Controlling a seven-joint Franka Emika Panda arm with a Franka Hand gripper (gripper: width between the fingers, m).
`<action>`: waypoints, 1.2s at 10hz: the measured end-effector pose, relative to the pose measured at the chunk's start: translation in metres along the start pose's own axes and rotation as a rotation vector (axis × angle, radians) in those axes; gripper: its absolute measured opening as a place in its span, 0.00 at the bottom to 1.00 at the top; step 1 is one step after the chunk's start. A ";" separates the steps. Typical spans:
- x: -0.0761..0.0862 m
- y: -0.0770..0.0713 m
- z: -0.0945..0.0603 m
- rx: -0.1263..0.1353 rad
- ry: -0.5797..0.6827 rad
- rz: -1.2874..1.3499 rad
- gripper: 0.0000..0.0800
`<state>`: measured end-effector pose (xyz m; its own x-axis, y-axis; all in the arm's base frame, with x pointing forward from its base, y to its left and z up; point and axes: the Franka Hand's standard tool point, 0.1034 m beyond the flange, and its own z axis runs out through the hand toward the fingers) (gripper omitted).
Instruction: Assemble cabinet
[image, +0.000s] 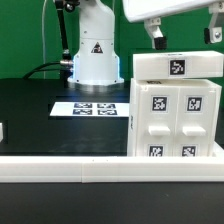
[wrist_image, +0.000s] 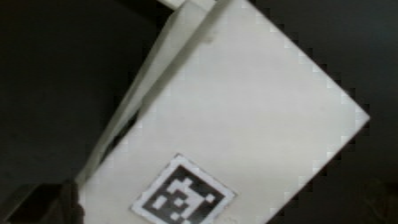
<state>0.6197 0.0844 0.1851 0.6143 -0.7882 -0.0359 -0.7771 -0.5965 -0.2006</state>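
The cabinet (image: 178, 115) is a large white box standing on the black table at the exterior view's right, with several square tags on its front. A flat white top piece (image: 176, 67) with a tag on its front and another on its top lies on it. My gripper (image: 183, 36) hangs just above that top piece, its fingers (image: 155, 36) spread wide with nothing between them. The wrist view is filled by the white top surface (wrist_image: 231, 110) and its tag (wrist_image: 187, 195), seen from close above. My fingertips do not show clearly there.
The marker board (image: 97, 108) lies flat on the table in the middle. The arm's white base (image: 92, 58) stands behind it. A white rail (image: 90, 165) runs along the front edge. A small white piece (image: 3, 128) shows at the left edge.
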 end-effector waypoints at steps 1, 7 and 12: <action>-0.001 -0.002 -0.001 0.000 -0.002 -0.009 1.00; 0.000 0.000 0.000 -0.023 0.010 -0.671 1.00; -0.001 0.002 -0.001 -0.034 -0.044 -1.153 1.00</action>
<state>0.6170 0.0837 0.1860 0.9654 0.2330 0.1170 0.2457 -0.9631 -0.1097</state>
